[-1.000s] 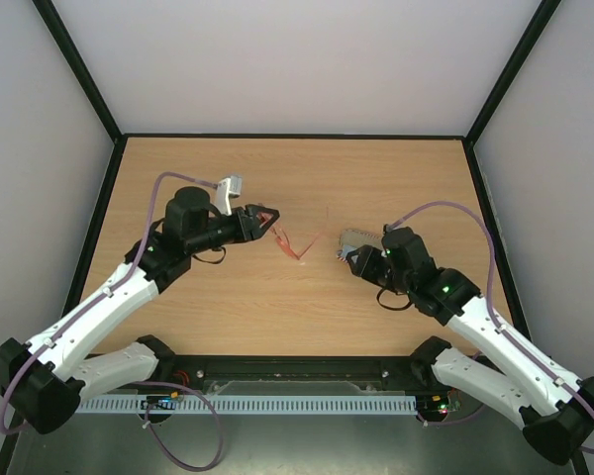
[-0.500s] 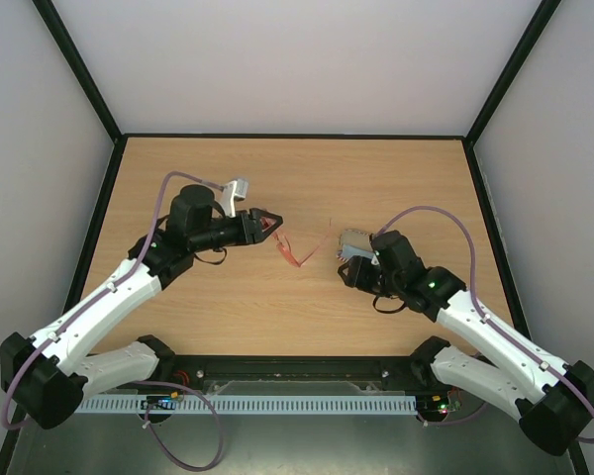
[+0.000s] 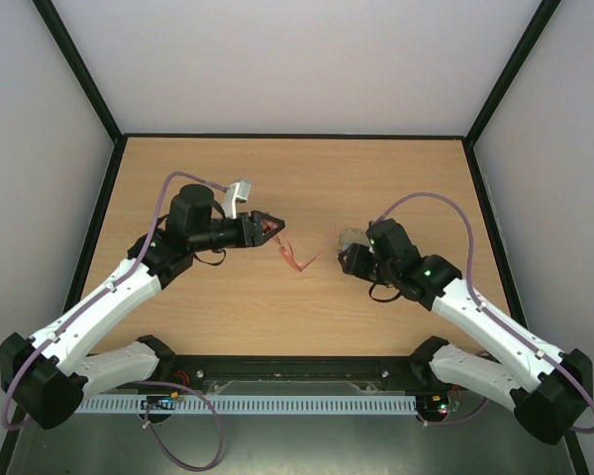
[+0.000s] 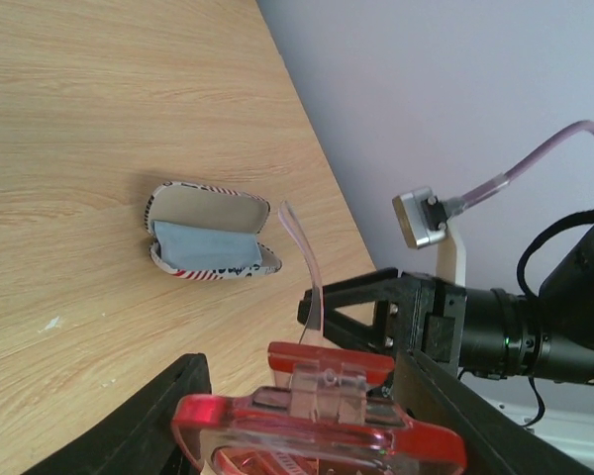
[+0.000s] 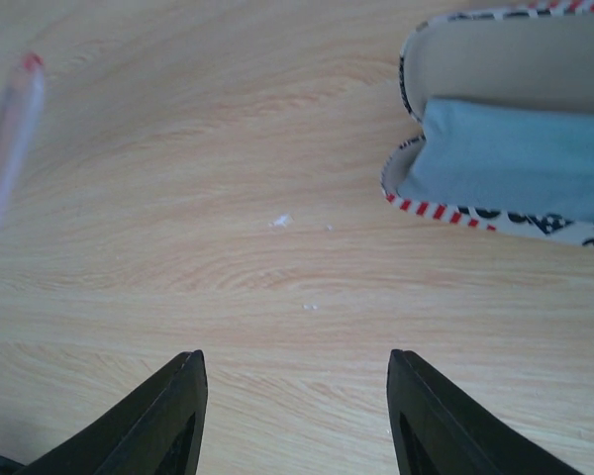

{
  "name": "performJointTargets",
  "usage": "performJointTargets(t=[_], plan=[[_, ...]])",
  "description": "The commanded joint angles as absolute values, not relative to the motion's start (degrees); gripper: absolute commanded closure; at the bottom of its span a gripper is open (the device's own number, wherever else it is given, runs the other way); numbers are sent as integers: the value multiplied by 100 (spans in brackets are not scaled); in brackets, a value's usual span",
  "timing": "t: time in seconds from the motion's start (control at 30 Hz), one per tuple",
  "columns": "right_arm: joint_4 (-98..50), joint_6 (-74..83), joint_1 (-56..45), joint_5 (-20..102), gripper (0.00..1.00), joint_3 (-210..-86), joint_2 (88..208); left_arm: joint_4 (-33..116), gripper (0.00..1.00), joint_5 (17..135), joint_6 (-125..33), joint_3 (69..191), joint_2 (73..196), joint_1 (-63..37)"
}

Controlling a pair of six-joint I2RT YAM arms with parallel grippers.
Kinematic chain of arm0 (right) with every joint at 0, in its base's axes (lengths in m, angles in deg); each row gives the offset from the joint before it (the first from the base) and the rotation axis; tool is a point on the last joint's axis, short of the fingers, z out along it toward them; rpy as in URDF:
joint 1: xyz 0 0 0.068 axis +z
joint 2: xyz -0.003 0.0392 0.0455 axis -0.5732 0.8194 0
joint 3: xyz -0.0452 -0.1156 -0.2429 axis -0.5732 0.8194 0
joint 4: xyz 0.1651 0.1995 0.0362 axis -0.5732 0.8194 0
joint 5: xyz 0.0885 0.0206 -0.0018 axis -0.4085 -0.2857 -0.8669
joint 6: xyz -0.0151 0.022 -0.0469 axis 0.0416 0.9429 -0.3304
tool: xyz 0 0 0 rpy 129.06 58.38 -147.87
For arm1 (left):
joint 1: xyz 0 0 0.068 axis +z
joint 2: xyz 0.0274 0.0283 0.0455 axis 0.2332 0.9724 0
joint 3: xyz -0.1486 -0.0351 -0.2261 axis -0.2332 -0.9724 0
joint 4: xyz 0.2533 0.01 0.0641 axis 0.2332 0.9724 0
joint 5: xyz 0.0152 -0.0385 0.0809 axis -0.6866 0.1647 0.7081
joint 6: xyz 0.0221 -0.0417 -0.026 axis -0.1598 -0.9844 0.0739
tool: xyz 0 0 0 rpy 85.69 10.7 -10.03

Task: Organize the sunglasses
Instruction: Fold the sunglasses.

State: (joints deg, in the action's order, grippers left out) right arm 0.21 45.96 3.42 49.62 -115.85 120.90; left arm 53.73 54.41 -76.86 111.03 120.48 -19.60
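Note:
The sunglasses [image 3: 297, 259], with a thin translucent red frame, are held in my left gripper [image 3: 273, 224] above the table's middle, temple arms hanging down to the right. In the left wrist view the red frame [image 4: 322, 435] sits between the shut fingers [image 4: 193, 416], one temple arm sticking up. The flag-patterned case [image 4: 213, 233] lies open on the table with the light blue cloth [image 4: 203, 242] inside. My right gripper [image 5: 297, 396] is open and empty, low over bare wood just beside the case [image 5: 515, 59]. From above, the right gripper [image 3: 348, 261] partly hides the case [image 3: 350, 237].
The wooden table [image 3: 228, 307] is bounded by a black frame and white walls. A temple arm tip [image 5: 5, 148] shows at the left of the right wrist view. The right arm's gripper [image 4: 376, 302] appears close behind the sunglasses in the left wrist view.
My right gripper has moved left and a little back, coming over the case. My left gripper with the sunglasses has shifted slightly right, then held still.

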Motion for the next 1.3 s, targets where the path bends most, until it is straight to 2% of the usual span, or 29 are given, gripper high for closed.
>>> performJointTargets(t=[0.0, 0.3, 0.7, 0.93, 1.27], plan=[[141, 4478, 370, 5201, 48, -11996, 12344, 5238, 47, 5180, -7674, 11095, 11972, -1939], [-247, 4460, 368, 5161, 51, -12559, 12985, 4861, 48, 4970, -7810, 10855, 12063, -2029], [-657, 4373, 462, 4361, 57, -13167, 13595, 4232, 49, 4972, -8020, 10697, 12513, -2370], [-571, 4265, 510, 4388, 58, -13033, 13547, 4162, 50, 5075, -7995, 10698, 12626, -2413], [-515, 4275, 506, 4847, 57, -12152, 13229, 3960, 60, 5191, -7990, 10236, 12806, -2413]])
